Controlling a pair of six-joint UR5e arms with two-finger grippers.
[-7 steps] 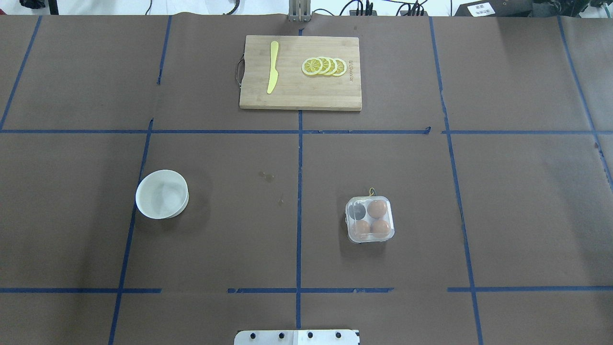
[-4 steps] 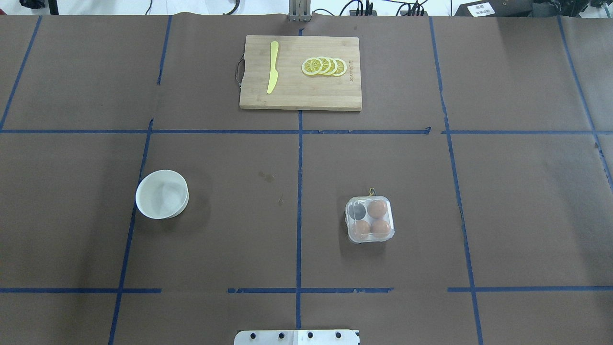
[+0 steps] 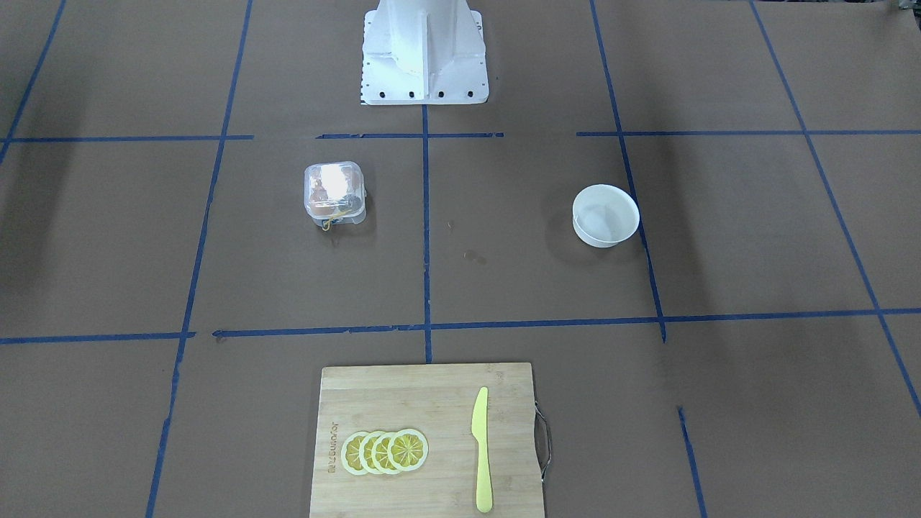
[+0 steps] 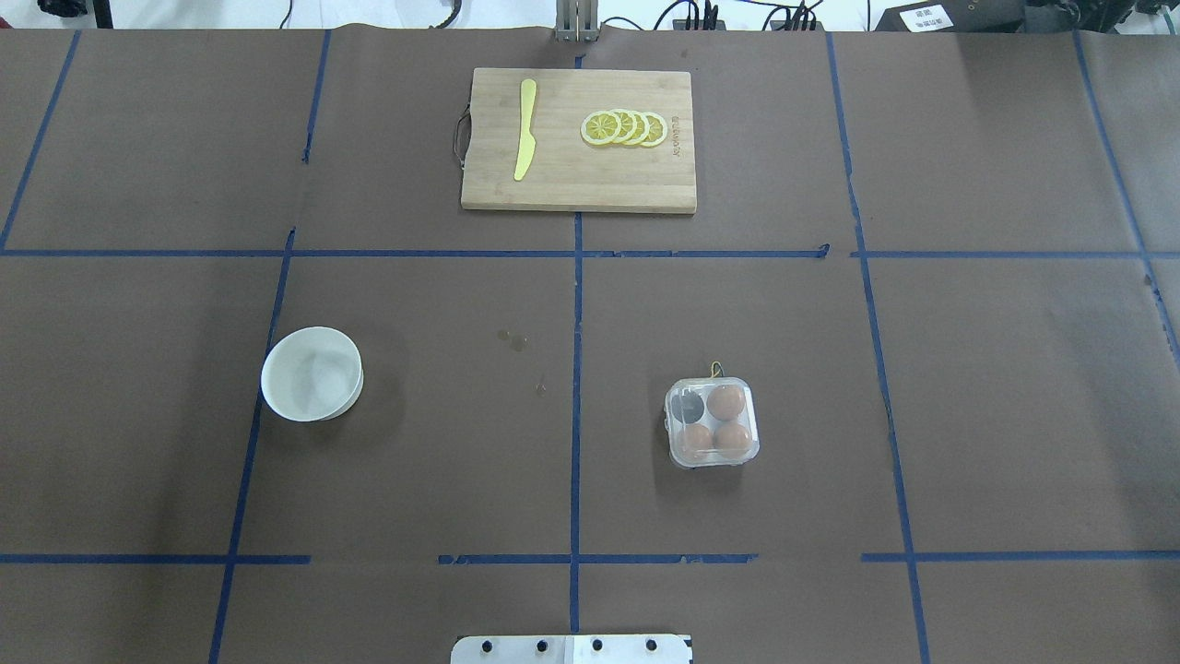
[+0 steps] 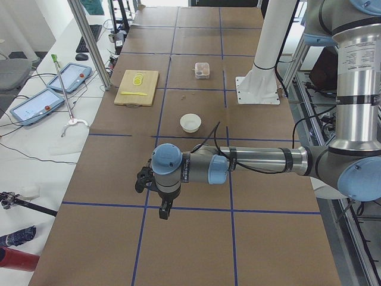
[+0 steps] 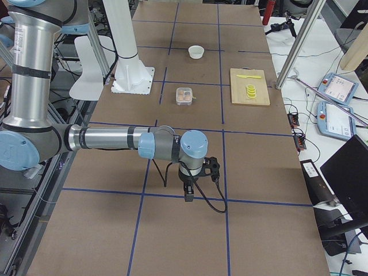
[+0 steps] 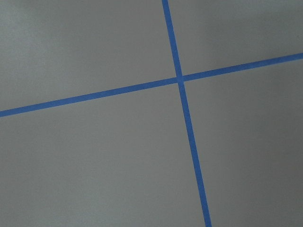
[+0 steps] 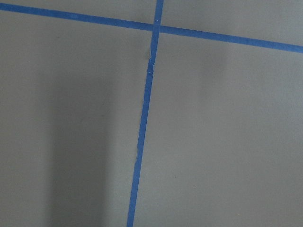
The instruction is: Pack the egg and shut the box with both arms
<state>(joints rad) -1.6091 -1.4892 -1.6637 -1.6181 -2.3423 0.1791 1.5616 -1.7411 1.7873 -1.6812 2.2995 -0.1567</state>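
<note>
The box [image 4: 712, 421] is a small clear egg carton right of the table's centre line; it also shows in the front view [image 3: 334, 191]. Its lid lies down over the cells, and a yellow string [image 4: 715, 370] sticks out at its far side. Three orange-brown eggs sit in it, one at the back right [image 4: 727, 402] and two in front. The back-left cell [image 4: 687, 404] holds no egg. My left gripper [image 5: 163, 207] and right gripper [image 6: 187, 192] show only in the side views, far out over bare table ends. I cannot tell whether they are open or shut.
A white bowl [image 4: 312, 373] stands left of centre. A wooden cutting board [image 4: 578, 180] at the far edge holds a yellow knife [image 4: 525, 129] and lemon slices [image 4: 625, 127]. The white pedestal [image 3: 423, 50] stands at the robot's side. Both wrist views show only brown paper and blue tape.
</note>
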